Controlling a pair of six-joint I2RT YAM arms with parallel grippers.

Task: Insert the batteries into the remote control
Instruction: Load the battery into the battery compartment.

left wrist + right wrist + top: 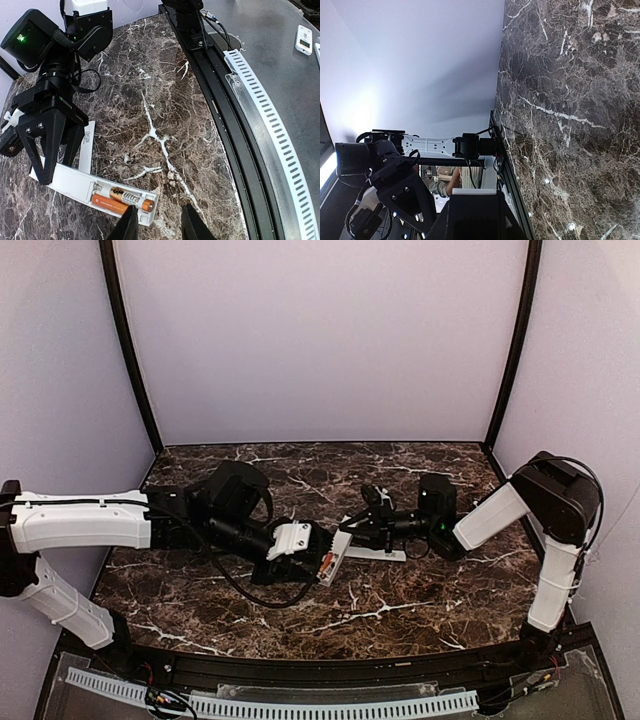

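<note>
Remote control [70, 181]: white, back side up, near the middle of the marble table [165, 100], about as far from the left edge as from the right. Recess on the back uncovered, with two orange batteries [120, 204] side by side inside it, at the end pointing toward the table's near edge. Right claw [56, 170]: set over the opposite end, black fingers pressed against the two long sides, pinching the remote control there. Cannot tell whether the held end rests on the marble or sits a little above it. Left claw [160, 227]: just off the battery end, fingers [129, 225] spread, part of that end and bare marble showing between them, gripping nothing; one fingertip close beside the corner of the remote control, contact not clear. Thin white cover strip [87, 142]: flat on the table just beside the remote control, on the side toward the right edge, partly hidden behind the right claw. From the right wrist, little to see beyond marble, the left side wall and the left arm.
</note>
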